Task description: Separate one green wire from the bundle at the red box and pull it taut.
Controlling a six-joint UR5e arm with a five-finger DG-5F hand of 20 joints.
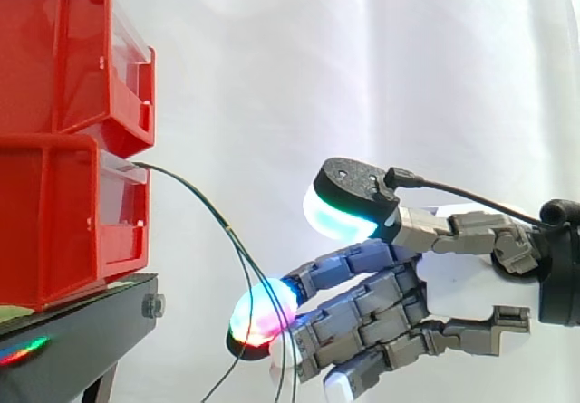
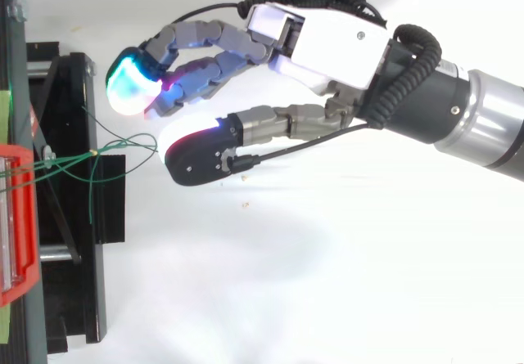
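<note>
While still moving this close to the bundle, hasn't actually grabbed anything yet. Biggest stuff first: stacked red bins on the left, sitting on a black stand. Then the hand, reaching in from the right with thumb up high and fingertips lower down, spread well apart, nothing pinched between. Smallest: thin green wires, coming out at the seam between the two bins, arcing down and away, then dropping past the glowing lower fingertips in the side view. Can't tell whether touching those pads or just passing beside. From above, looks like a loose loop ending just short of the thumb, so probably not inside the grip yet.

Stuff likely to go wrong, guessing here: closing now and catching two or three strands instead of one, thanks to the tight bunching near the fingertips. Or closing on air, given that loop sitting short of the pads. Also easy slipping under tension, with fat pads on skinny wire. Worth not yanking too hard either: risk of dragging the bins off the stand or ripping the wire out at the box.
</note>
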